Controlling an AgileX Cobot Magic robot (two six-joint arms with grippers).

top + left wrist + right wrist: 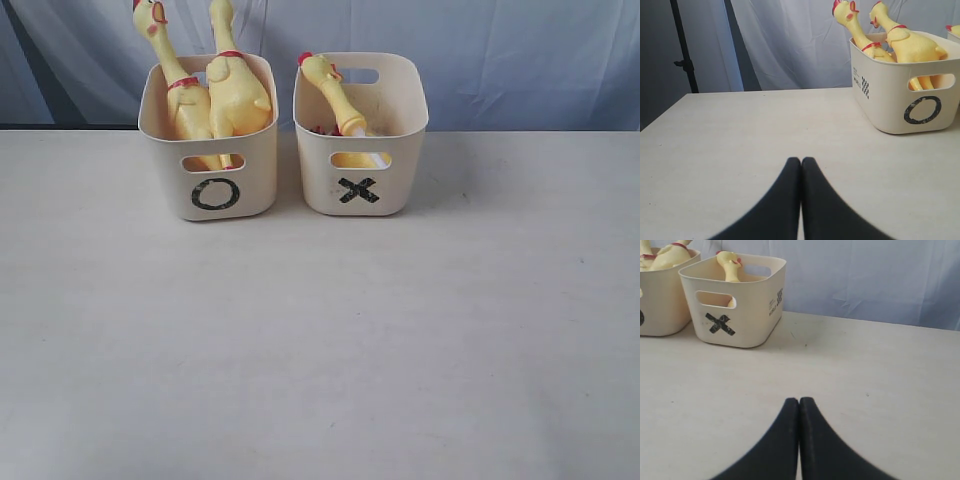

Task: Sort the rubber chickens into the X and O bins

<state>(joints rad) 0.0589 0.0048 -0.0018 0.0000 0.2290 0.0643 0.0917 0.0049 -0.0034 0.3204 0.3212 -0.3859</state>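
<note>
Cream plastic, the O bin (258, 180) and the X bin (320, 180) stand side by side at the far edge of the pale table (320, 340), just beside each other with a narrow gap between. Both markings face the exterior camera.

**O bin.** It contains two rubber chickens.
- The first chicken (186, 100) stands nearly upright on the left of the bin. Its long axis is tilted and its head points up and to the left in the exterior view, above the rim.
- The second chicken (240, 95) stands beside it and touches it. Its neck points almost straight up, and the top of the exterior view cuts off its head. Its legs show through the handle slot.

**X bin.** It contains the third chicken (340, 100).
- Its long axis lies on a diagonal, body low in the bin and head pointing up and to the left, above the rim at the back left corner.
- Part of its body shows through the front handle slot.

**Grippers.** The left gripper (801, 161) sits low over the table, well apart from the O bin, with its black fingers pressed together and nothing between them. The right gripper (799, 400) is in the same state, fully closed and empty, well apart from the X bin.

**Surroundings.** A pale blue cloth backdrop (500, 60) hangs behind the table. A dark stand (682, 50) rises beyond the table's left end.
</note>
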